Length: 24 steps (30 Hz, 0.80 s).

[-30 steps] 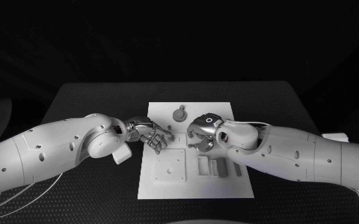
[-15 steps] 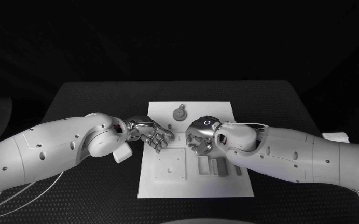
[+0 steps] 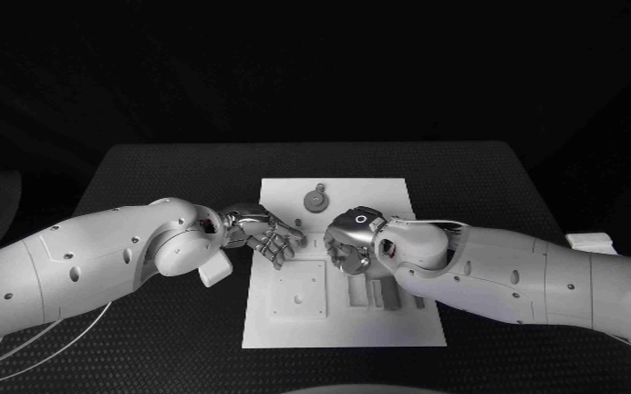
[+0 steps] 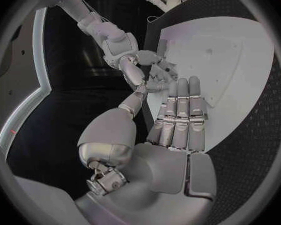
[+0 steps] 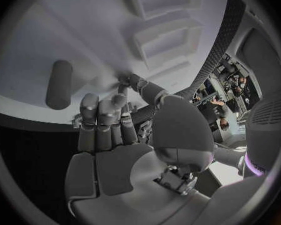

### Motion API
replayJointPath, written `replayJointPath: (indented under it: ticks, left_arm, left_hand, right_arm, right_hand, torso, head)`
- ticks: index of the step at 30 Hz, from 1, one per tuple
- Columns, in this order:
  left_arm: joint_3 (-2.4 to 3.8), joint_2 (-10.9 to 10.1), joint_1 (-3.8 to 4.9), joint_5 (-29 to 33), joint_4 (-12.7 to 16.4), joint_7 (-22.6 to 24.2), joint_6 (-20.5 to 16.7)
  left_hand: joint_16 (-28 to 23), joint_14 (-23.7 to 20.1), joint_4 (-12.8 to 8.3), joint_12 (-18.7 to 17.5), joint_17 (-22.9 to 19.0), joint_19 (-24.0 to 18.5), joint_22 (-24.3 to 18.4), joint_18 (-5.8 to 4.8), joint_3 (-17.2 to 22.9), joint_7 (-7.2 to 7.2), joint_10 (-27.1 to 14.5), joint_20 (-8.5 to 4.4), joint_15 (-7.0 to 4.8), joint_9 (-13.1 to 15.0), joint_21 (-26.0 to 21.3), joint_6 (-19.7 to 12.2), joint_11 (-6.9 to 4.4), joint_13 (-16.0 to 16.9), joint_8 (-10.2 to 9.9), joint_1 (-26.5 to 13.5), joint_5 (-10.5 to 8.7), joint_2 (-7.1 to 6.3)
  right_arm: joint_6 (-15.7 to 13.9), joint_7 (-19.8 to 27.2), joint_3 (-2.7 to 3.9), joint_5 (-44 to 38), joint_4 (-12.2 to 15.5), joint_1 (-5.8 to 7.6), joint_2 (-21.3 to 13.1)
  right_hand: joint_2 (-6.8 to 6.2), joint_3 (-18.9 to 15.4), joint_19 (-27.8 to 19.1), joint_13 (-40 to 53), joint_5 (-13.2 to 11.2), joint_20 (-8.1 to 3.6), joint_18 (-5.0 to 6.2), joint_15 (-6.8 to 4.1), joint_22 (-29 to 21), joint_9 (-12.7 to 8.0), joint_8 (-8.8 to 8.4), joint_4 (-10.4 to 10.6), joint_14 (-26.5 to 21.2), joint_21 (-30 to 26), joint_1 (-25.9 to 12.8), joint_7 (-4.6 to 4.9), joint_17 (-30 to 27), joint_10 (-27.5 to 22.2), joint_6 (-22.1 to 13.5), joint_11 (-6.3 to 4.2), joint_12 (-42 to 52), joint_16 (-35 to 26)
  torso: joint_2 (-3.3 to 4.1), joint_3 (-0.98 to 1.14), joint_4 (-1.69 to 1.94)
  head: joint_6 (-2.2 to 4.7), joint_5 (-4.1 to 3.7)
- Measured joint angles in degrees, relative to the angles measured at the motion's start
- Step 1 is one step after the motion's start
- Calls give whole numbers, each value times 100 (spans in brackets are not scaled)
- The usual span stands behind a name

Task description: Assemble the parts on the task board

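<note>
You see both hands meeting over the middle of the task board (image 3: pixel 395 326) on the table (image 3: pixel 158 171). Your left hand (image 3: pixel 273 239) has fingers straight, together, holding nothing; whether your right hand (image 3: pixel 345 253) holds anything, you cannot tell. A round part (image 3: pixel 315 200) lies beyond them.

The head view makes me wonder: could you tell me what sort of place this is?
Probably a robotics lab test bench. A white task board with recessed slots lies on a black table against a dark backdrop, and the left hand and right hand work over it.
</note>
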Motion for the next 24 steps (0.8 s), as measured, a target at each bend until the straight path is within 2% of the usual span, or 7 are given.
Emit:
replayJointPath:
  ticks: [7, 13, 24]
  left_arm:
    - [0, -5, 0, -1, 0, -2, 0]
    - [0, -4, 0, -2, 0, -3, 0]
    - [-1, 0, 0, -4, -1, -3, 0]
  left_hand:
    - [0, 0, 0, 0, 5, 0, -5, -2, 0, 0, 0, 0, 0, 0, 0, 0, 0, 0, 0, 0, 0, 0]
    - [0, 0, 0, 0, 5, 0, -5, -5, 0, 0, 0, 0, 0, 0, 0, 0, 0, -1, 0, 0, 0, 0]
    - [0, 21, 0, 0, 9, 0, -4, -12, 0, 0, 0, 0, -20, -5, 0, 0, 0, 4, 0, 0, 0, 0]
  right_arm:
    - [-46, 41, 9, -54, -52, -24, 35]
    - [-90, 67, 8, -78, -64, -31, 30]
    - [-229, 24, -8, -105, 122, -67, -138]
  right_hand:
    - [42, -1, 20, -2, -1, -1, 0, 8, 0, 17, 8, -30, 11, 10, 17, 2, 0, 21, 12, -21, 0, 0]
    - [42, -2, 34, -8, -12, -13, 0, -13, -1, 32, 22, -30, 48, 10, 17, -35, 6, 62, 49, -22, -1, 0]
    - [171, -3, 72, -23, -22, -50, 0, -43, -1, 41, 71, -63, 80, 32, 38, -16, 5, 113, 67, -32, -1, 0]
  torso:
    - [-1, 0, -2]
    - [-1, 1, -2]
    - [-2, 3, -3]
  head:
    - [-5, 7]
    - [-10, 12]
    - [1, 16]
